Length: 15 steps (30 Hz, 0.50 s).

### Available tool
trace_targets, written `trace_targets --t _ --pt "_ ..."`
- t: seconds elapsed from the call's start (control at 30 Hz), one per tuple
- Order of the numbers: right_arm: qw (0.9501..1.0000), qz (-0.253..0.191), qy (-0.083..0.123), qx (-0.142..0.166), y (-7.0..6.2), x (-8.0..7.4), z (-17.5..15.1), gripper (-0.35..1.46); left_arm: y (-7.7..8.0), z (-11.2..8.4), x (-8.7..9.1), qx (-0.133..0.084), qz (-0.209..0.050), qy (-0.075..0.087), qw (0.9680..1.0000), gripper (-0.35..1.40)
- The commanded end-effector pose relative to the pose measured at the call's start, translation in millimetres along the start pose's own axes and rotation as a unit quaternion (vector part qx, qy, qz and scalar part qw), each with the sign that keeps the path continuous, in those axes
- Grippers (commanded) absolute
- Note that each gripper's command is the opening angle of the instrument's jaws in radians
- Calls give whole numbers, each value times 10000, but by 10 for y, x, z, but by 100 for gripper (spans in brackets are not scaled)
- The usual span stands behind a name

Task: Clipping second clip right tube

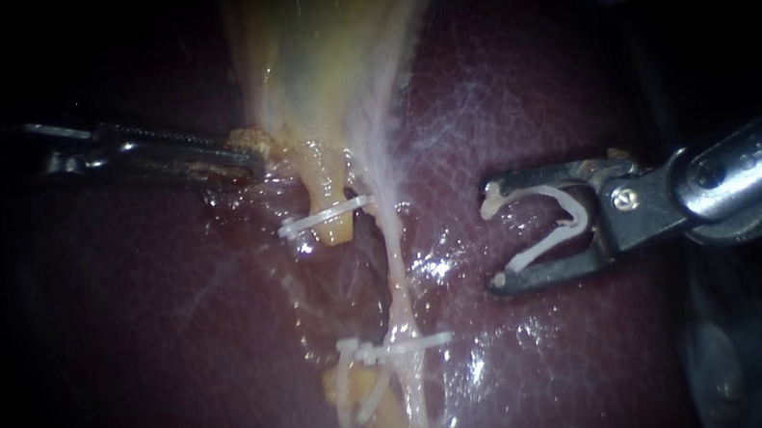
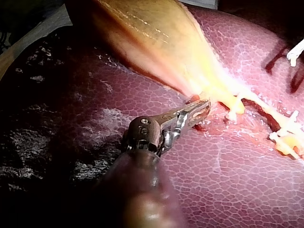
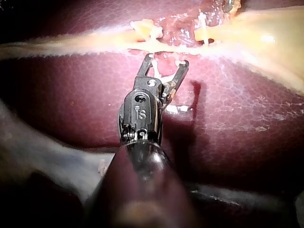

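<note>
The dark red liver (image 1: 577, 73) fills the background, with the yellow gallbladder (image 1: 322, 46) lying on it. Your left instrument (image 1: 243, 158) has its jaws pinched on the gallbladder's lower edge. Your right instrument (image 1: 497, 237) has its jaws spread wide, and a white open clip (image 1: 577, 212) sits between them, touching both. The right tube (image 1: 392, 242), a thin pale string, runs down the middle. It has one closed clip (image 1: 412, 344) low down. The open clip is beside the tube, not around it. So the second clip looks not yet on: it must go over the tube and be squeezed.
</note>
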Motion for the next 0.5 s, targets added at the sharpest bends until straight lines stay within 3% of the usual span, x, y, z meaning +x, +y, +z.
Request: trace_targets --t 0.03,0.23,0.33,0.5 --pt "10000 0 1 0 0 0 0 50 0 -1 0 3 0 1 10000 -35" --pt "10000 0 6 14 0 0 0 50 -4 -25 -17 115 -45 -196 9997 -35" --pt "10000 0 6 14 0 0 0 50 -6 -47 -33 87 -127 -356 9992 -35" --pt "10000 1 14 42 0 0 0 50 -9 -71 -49 21 -18 -516 9987 -35"
